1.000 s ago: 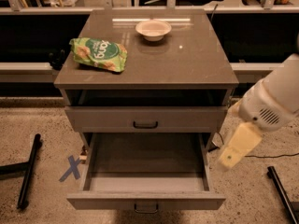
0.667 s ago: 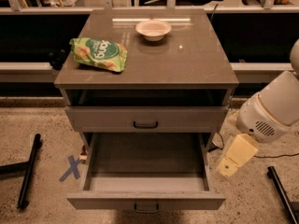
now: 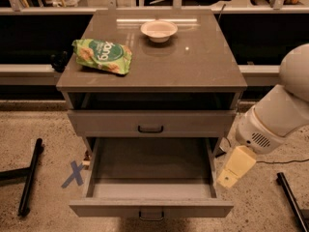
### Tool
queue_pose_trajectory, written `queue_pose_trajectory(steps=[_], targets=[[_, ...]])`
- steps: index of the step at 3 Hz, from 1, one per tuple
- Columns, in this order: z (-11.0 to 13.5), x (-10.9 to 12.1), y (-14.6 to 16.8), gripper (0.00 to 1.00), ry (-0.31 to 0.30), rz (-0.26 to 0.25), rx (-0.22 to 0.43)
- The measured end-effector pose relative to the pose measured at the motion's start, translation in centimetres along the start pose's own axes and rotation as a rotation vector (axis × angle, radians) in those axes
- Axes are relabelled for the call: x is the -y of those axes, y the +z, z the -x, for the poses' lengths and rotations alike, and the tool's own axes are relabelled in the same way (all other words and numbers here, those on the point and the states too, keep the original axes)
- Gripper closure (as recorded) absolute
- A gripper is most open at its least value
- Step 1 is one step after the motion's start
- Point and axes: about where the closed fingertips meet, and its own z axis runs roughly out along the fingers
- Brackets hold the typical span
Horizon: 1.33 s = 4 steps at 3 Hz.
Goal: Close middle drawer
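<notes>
Since the middle drawer [image 3: 150, 164] is pulled fully out below the top drawer [image 3: 111, 122], bring the gripper [image 3: 227, 178], just beside one side wall (open or closed: can't tell), round to the flat grey-brown front and push square, centred near the dark loop handle [image 3: 151, 215]

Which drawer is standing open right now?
The middle drawer, pulled far out and showing its bare inside, unlike the top drawer above. The gripper hangs beside its right side.

On the grey-brown cabinet [image 3: 193, 66] lay a green printed bag [image 3: 102, 56] and a white bowl [image 3: 159, 30]; its middle drawer [image 3: 193, 208] was grey-brown too. Right of the cabinet hung the cream gripper [image 3: 227, 179].
</notes>
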Motion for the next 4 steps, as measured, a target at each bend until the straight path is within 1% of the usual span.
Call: queue_pose_trajectory(steps=[1, 2, 3, 4], targets=[[-3.0, 1.3, 6.1, 0.00, 0.069, 0.079, -0.023], [-4.8, 0.3, 10.4, 0.00, 0.151, 0.150, -0.002], [-6.1, -1.0, 13.7, 0.00, 0.219, 0.211, 0.036], [-7.5, -1.6, 17.8, 0.00, 0.278, 0.261, 0.055]])
